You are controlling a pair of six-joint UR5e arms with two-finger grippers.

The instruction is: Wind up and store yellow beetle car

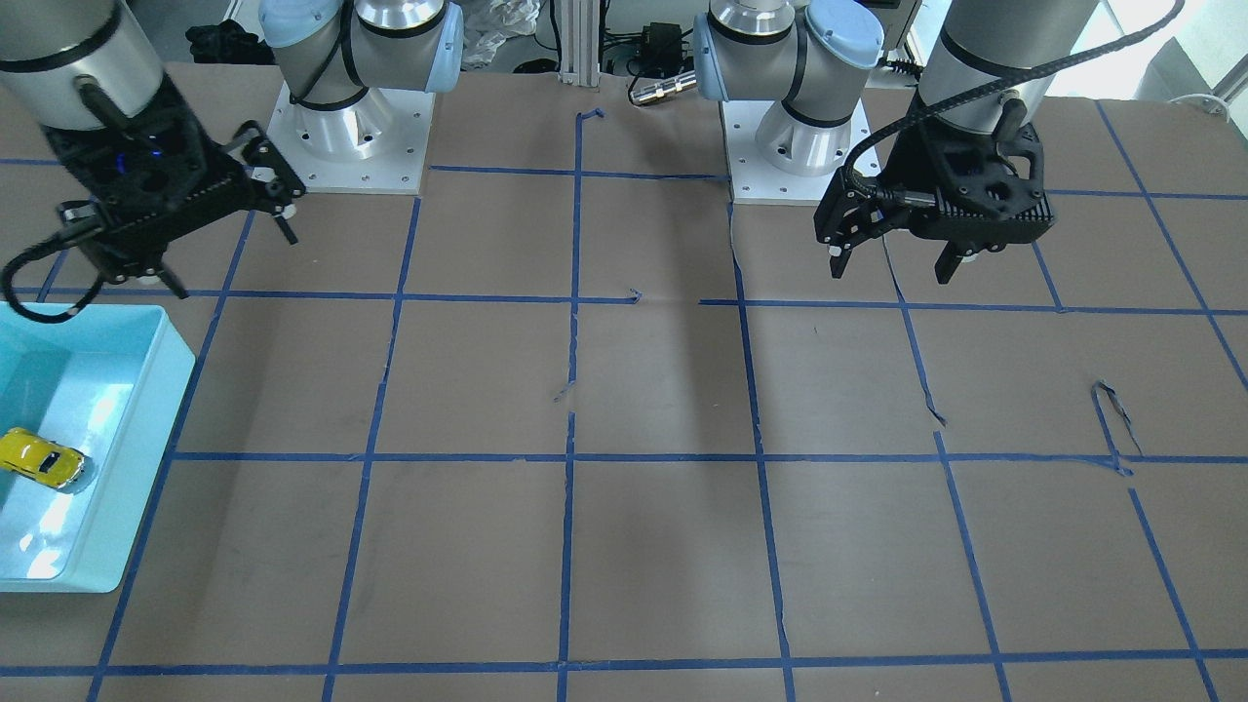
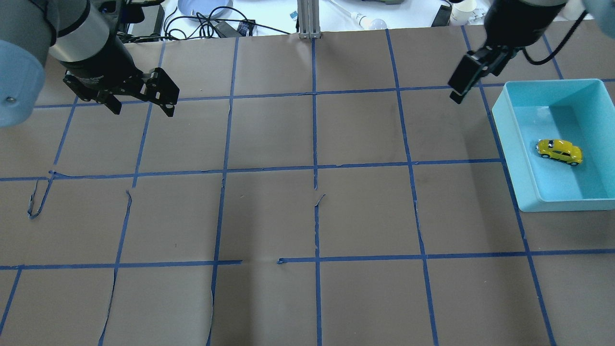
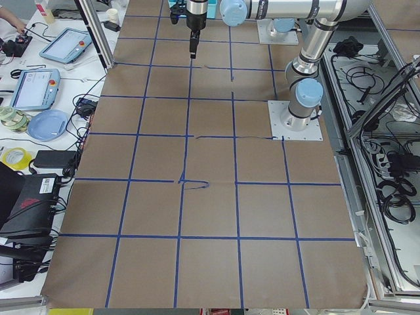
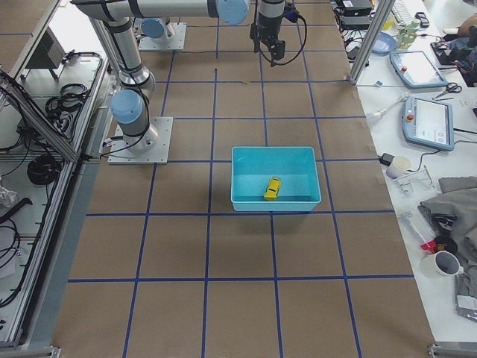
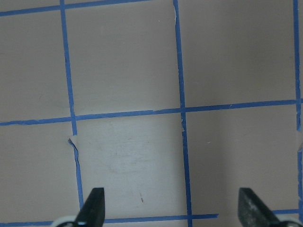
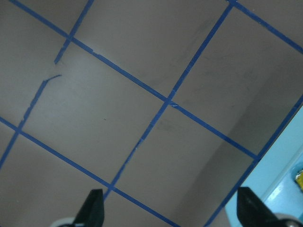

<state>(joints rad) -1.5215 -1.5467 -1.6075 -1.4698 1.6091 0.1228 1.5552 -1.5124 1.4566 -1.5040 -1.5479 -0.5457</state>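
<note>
Fingers of the right end effector point(image 6: 173, 208) stand spread wide and hold nothing, above the brown surface point(image 2: 307, 216) near the far left corner of the light-blue bin point(image 2: 567, 205); the left end effector point(image 2: 144, 110) is equally wide apart and empty, well away at the far left; the yellow beetle car point(image 2: 559, 151) sits on its wheels inside the bin, on the right.

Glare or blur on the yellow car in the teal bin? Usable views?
Front-facing: white glare patches on the bin floor beside the yellow beetle car, car readable. Overhead: sharp, mild sheen only. Right wrist: just a yellow sliver at the frame edge.
</note>
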